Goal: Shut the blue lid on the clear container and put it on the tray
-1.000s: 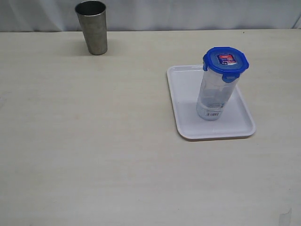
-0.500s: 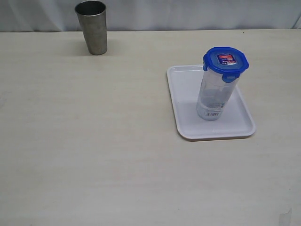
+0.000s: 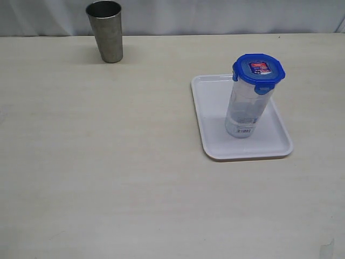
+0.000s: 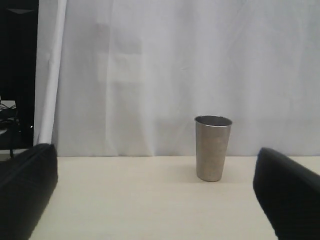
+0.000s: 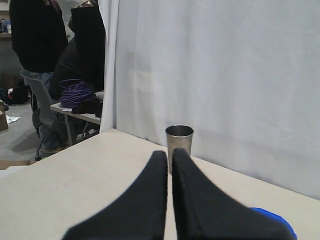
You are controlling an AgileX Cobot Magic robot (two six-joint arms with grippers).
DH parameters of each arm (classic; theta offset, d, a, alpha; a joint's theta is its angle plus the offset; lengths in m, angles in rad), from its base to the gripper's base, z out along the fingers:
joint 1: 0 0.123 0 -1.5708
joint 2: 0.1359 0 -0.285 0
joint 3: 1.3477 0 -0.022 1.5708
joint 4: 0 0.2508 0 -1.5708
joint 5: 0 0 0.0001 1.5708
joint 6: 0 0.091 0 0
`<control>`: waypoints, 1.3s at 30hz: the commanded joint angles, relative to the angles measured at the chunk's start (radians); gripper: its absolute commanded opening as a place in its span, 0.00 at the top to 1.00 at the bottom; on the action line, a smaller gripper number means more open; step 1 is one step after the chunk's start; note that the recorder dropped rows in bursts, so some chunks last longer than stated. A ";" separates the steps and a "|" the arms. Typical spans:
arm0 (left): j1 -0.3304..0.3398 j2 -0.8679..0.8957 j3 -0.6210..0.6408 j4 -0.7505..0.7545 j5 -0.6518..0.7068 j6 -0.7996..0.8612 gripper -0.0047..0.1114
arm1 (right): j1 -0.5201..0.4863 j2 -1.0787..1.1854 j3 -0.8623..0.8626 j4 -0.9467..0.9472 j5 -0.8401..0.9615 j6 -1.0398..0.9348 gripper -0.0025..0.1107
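Note:
The clear container (image 3: 245,110) stands upright on the white tray (image 3: 213,116) at the right of the table, with the blue lid (image 3: 258,72) seated on its top. Neither arm shows in the exterior view. In the left wrist view my left gripper (image 4: 160,187) is open, its black fingers (image 4: 25,185) far apart at the picture's sides with nothing held between them. In the right wrist view my right gripper (image 5: 169,157) is shut with nothing in it, and an edge of the blue lid (image 5: 272,220) peeks out beside one finger.
A tapered grey steel cup (image 3: 106,31) stands upright near the table's back left; it also shows as the cup (image 4: 212,148) ahead of the left gripper and the cup (image 5: 179,140) beyond the right fingertips. A white curtain hangs behind the table.

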 commanded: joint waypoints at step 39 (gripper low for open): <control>0.004 -0.003 0.003 0.003 0.304 0.089 0.05 | -0.006 -0.003 0.005 -0.005 -0.002 -0.007 0.94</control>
